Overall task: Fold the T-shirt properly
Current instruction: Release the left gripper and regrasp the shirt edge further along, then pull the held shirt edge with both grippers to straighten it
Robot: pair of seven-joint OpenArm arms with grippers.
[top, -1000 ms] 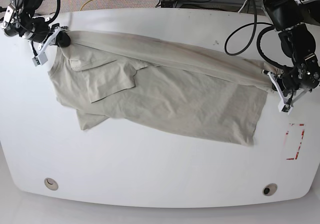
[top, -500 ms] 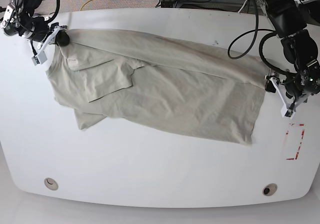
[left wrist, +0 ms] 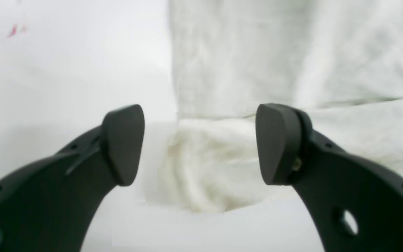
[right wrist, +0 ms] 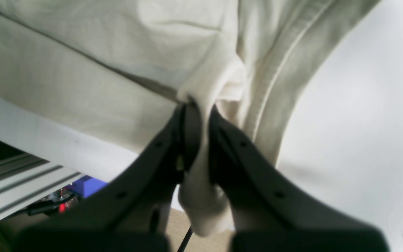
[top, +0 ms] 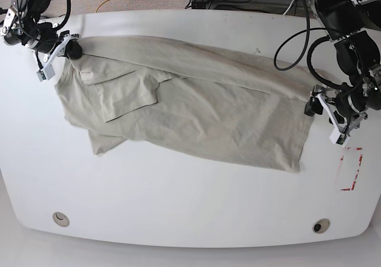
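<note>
The pale beige T-shirt (top: pixel 196 106) lies spread across the white table (top: pixel 178 201), with its far edge folded over toward the front. My right gripper (top: pixel 71 46) is at the shirt's far-left corner. The right wrist view shows this gripper (right wrist: pixel 198 119) shut on a pinched bunch of T-shirt (right wrist: pixel 82 70) fabric beside a stitched hem. My left gripper (top: pixel 315 105) is at the shirt's right edge. In the left wrist view this gripper (left wrist: pixel 201 145) stands open, and the T-shirt (left wrist: pixel 243 56) edge lies crumpled on the table beneath the gap, touching neither finger.
A red-marked rectangle (top: pixel 351 167) lies on the table right of the shirt. Two round holes (top: pixel 60 219) (top: pixel 321 226) sit near the front edge. Cables (top: pixel 292 41) hang over the back right. The table's back edge and a metal frame (right wrist: pixel 12 182) show behind my right gripper.
My left gripper has opened and let go of the shirt's right edge, which now rests on the table. My right gripper keeps its hold at the far-left corner.
</note>
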